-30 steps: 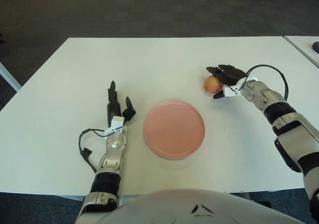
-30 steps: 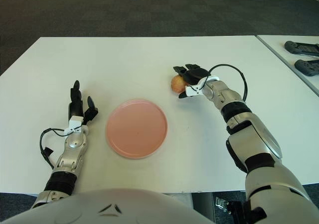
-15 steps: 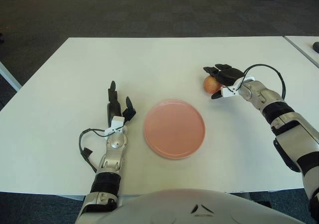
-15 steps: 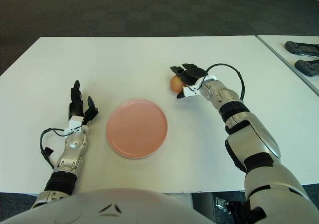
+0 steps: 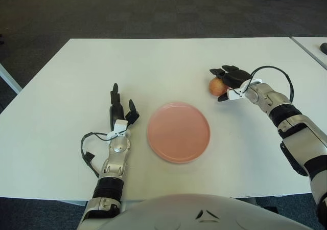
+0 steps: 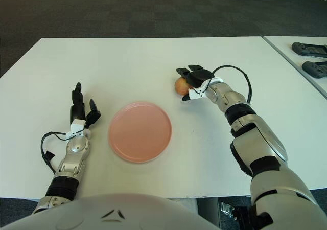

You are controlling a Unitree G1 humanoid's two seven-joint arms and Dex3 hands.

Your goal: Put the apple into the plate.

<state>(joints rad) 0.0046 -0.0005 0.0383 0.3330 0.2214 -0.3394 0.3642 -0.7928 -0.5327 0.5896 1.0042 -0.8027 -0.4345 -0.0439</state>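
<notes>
1. My right hand is at the apple, its fingers open, not grasping it.
2. The apple sits on the white bench, well right of the pink plate.
3. My left hand shows left of the plate, fingers released and straight.
</notes>
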